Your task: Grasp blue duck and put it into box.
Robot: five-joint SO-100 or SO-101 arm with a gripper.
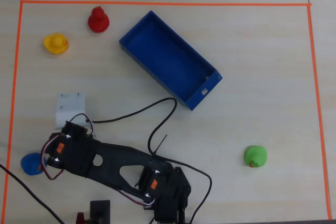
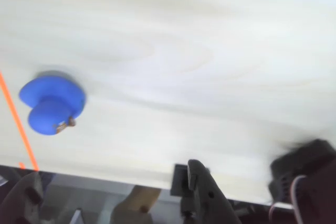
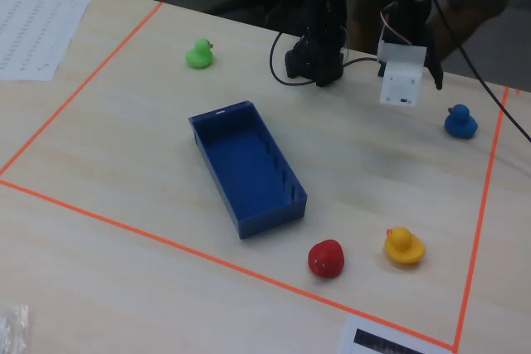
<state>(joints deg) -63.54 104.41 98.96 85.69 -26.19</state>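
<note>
Blue duck [image 1: 31, 163] sits on the desk [image 1: 252, 93] beside the orange tape line [image 1: 10, 129], untouched.
Overhead, the arm [image 1: 115, 163] reaches left, its head partly over the duck; the wrist view shows the jaws [image 2: 113, 184] apart, with the duck [image 2: 51, 103] well beyond the fingertips [image 2: 197, 169]. The empty blue box [image 1: 170, 59] lies slantwise well away, with the red duck [image 1: 97, 20] and yellow duck [image 1: 55, 43] near it and the green duck [image 1: 255, 156] off to the right.
</note>
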